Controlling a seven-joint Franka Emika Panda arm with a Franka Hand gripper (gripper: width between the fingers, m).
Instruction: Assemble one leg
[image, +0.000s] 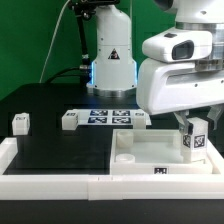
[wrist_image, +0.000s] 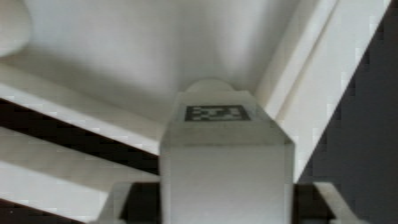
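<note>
My gripper (image: 192, 130) is shut on a leg (image: 197, 141), a small white block with a black-and-white marker tag. It holds the leg upright over the near right corner of the large white square tray-like part (image: 150, 152). In the wrist view the leg (wrist_image: 222, 150) fills the middle between my gripper's (wrist_image: 226, 206) dark fingers (wrist_image: 139, 200), its tag facing the camera. The tray's white inner wall (wrist_image: 143, 50) lies just beyond it. Whether the leg's lower end touches the tray is hidden.
Three look-alike legs stand on the black table: one at the exterior view's left (image: 20, 122), one near the middle (image: 68, 120), one behind the tray (image: 140, 120). The marker board (image: 105, 117) lies between them. A white raised border (image: 50, 180) runs along the front.
</note>
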